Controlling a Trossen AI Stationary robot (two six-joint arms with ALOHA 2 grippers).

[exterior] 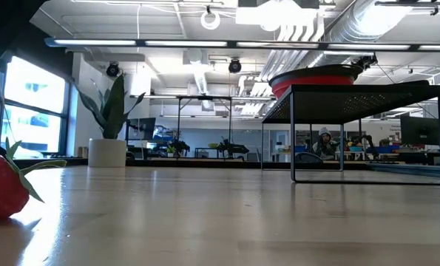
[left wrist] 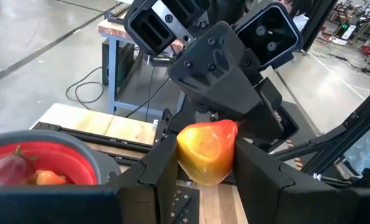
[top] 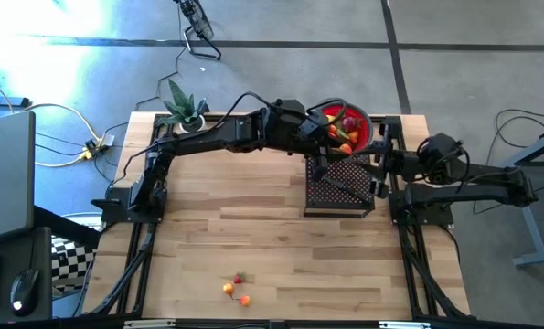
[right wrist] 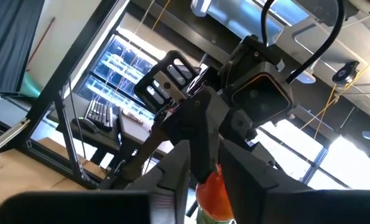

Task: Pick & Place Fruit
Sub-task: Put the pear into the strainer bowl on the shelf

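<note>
A yellow-orange toy fruit (left wrist: 204,152) with a red end is held in the air between my two grippers, beside the red bowl (top: 368,128). The bowl stands on a black mesh stand (top: 340,192) at the table's far right and holds several fruits (top: 345,123). My left gripper (left wrist: 206,171) reaches in from the left and is shut on the fruit. My right gripper (right wrist: 206,183) meets it from the right, and the same fruit (right wrist: 212,193) sits between its fingers. Three small fruits (top: 238,291) lie near the front edge. My left gripper pinches the fruit's lower sides (left wrist: 185,158) between its two fingers, coming about level from the table's left. The fruit is lifted clear, its red end toward my right gripper. My right gripper has the fruit's orange-red end (right wrist: 211,183) between its two fingers, coming from the table's right and slanting slightly upward. Its fingers are turned against the left gripper's.
A potted spiky plant (top: 185,110) stands at the far left corner. A red strawberry (exterior: 1,185) lies close to the low camera. The mesh stand's legs (exterior: 292,137) rise from the table at the right. Bare wood lies in the middle.
</note>
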